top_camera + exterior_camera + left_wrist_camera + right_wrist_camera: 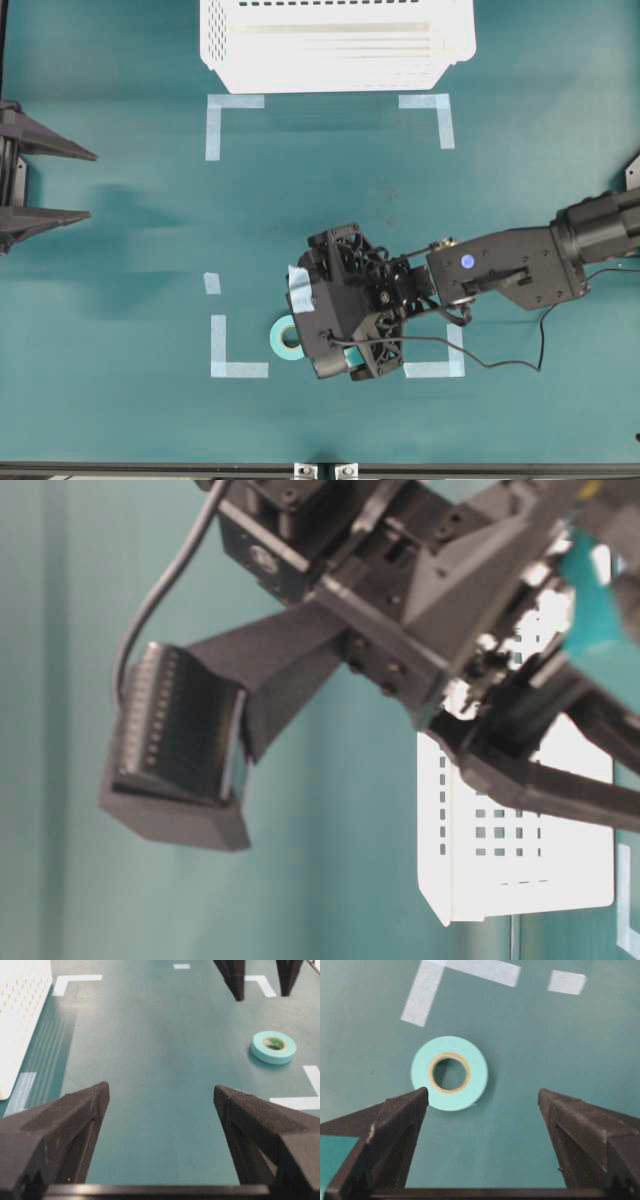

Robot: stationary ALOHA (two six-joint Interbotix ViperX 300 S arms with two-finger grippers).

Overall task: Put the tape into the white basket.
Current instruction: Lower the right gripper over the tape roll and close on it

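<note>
right hand point(482, 1105) wide open over the tape point(449, 1073), roll left of centre; looks light, stiff, flat on the desk point(520, 1050) — pinch across the outer rim, left hand point(162, 1105) idle, open

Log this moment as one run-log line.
stage: approach | right gripper: open above tape | tape: flat on table | left gripper: open, idle | white basket: no tape visible

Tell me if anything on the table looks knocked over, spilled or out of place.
Nothing stands out. The tape lies flat on the green table, apart from the open right gripper above it. The white basket sits upright at the far edge. The left gripper is open, off to the side.
</note>
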